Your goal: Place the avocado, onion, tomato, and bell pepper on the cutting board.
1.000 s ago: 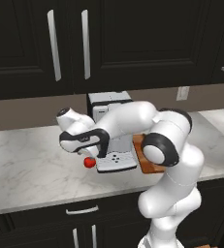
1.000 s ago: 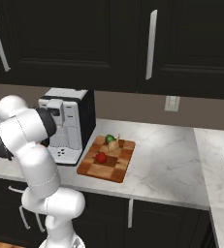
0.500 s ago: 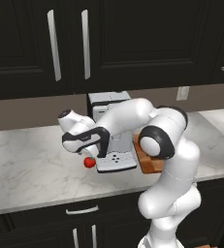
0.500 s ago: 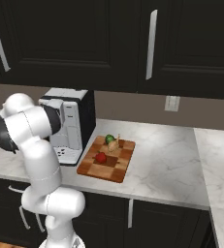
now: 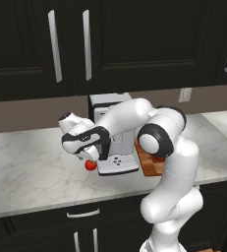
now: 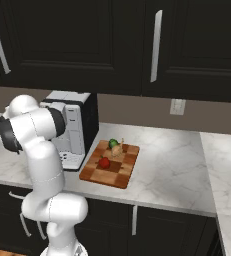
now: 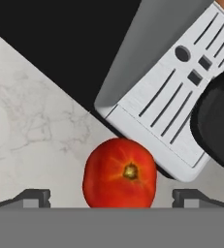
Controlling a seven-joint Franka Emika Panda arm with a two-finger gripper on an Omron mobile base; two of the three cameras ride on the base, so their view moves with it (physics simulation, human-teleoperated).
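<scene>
Since a second ago your arm has swung a little further over the counter, lowering the gripper (image 5: pixel 89 158) closer to the tomato (image 5: pixel 90 165). You can see the tomato on the marble counter (image 5: pixel 31 167), just beside the front left corner of the coffee machine (image 5: pixel 116 162). In the hand view the tomato (image 7: pixel 120 173) sits between your two fingertips (image 7: pixel 33 197), which stand wide apart, one on either side, neither touching it; the jaws hold nothing. The machine's slotted drip tray (image 7: pixel 171 101) lies just beyond the fruit. Over in the right base view, the cutting board (image 6: pixel 95 173) rests on the counter just right of the machine and carries the avocado (image 6: pixel 113 143), the onion (image 6: pixel 117 149) touching or just beside it, and the bell pepper (image 6: pixel 104 162) nearer the board's middle.
</scene>
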